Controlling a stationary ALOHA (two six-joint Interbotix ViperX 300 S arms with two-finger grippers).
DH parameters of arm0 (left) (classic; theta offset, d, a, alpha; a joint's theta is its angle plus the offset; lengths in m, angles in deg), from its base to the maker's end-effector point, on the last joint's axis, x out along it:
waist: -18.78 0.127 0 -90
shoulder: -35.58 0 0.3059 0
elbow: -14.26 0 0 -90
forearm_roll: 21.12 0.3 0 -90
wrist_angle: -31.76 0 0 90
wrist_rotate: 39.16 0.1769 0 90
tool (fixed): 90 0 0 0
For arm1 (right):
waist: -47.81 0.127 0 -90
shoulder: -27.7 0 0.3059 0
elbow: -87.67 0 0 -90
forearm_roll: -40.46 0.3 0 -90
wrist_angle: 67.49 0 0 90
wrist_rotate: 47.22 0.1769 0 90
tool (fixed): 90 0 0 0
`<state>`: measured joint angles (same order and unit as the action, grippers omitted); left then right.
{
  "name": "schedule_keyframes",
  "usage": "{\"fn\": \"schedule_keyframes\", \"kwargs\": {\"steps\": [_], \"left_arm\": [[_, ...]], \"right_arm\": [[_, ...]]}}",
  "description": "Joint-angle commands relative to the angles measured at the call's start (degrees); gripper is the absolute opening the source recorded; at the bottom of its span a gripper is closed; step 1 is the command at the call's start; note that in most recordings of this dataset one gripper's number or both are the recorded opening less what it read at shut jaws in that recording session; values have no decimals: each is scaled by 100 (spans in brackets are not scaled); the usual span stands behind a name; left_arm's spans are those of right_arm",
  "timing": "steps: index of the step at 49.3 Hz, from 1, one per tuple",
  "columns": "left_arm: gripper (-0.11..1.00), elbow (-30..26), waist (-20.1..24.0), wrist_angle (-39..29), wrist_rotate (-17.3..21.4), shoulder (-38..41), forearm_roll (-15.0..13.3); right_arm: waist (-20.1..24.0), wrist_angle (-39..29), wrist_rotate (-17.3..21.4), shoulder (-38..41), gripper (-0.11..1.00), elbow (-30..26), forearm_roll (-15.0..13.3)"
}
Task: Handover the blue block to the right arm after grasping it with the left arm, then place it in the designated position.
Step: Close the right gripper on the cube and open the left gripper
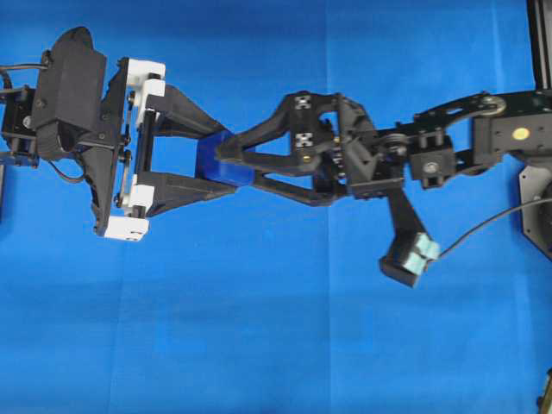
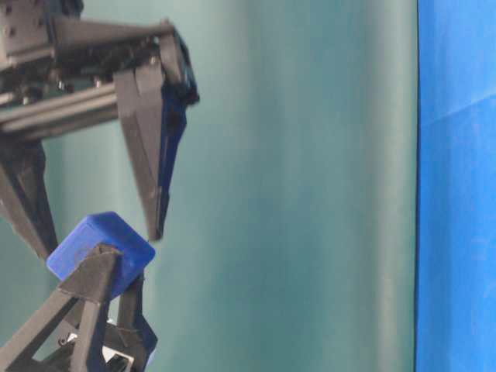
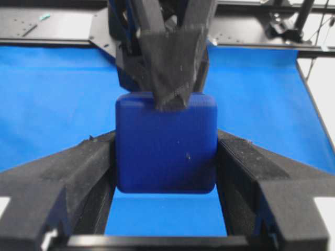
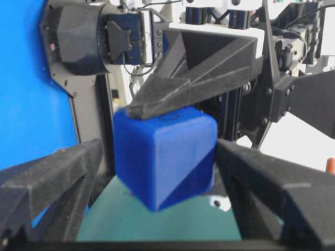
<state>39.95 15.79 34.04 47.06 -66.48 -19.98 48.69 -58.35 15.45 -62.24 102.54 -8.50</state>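
above blue cloth (image 1: 259,345), left gripper (image 1: 207,164) clamps blue block (image 1: 220,164) aloft so right gripper (image 1: 237,164), jaws open, can straddle it.

The blue block (image 3: 166,149) looks like smooth, matt plastic with softly rounded edges. The left gripper (image 1: 210,159) has matt black fingers lined with rough, grainy padding, on glossy white plastic mounts. Beneath it lies a creased blue cloth (image 1: 276,345).

One blue block (image 1: 222,162), two hands, left (image 1: 207,159) and right (image 1: 231,166), one blue cloth (image 1: 259,328)
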Motion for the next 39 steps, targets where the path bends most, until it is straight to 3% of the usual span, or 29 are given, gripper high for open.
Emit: {"fn": "schedule_keyframes", "kwargs": {"steps": [1, 28, 31, 37, 39], "left_arm": [[49, -62, 26, 18, -9, -105, -9], [49, -62, 26, 18, -9, -97, -9], [49, -62, 26, 18, 0, -97, -9], [49, -62, 26, -18, 0, -70, -9], [49, -62, 9, -18, 0, -53, -9]], "right_arm": [[-9, 44, 18, 26, 94, -255, -9], [-44, -26, 0, 167, 91, -466, -9], [-53, -105, 9, 167, 85, -466, -9], [-44, -220, 35, 167, 55, -492, -9], [-44, -229, 35, 176, 51, -501, -9]]}}
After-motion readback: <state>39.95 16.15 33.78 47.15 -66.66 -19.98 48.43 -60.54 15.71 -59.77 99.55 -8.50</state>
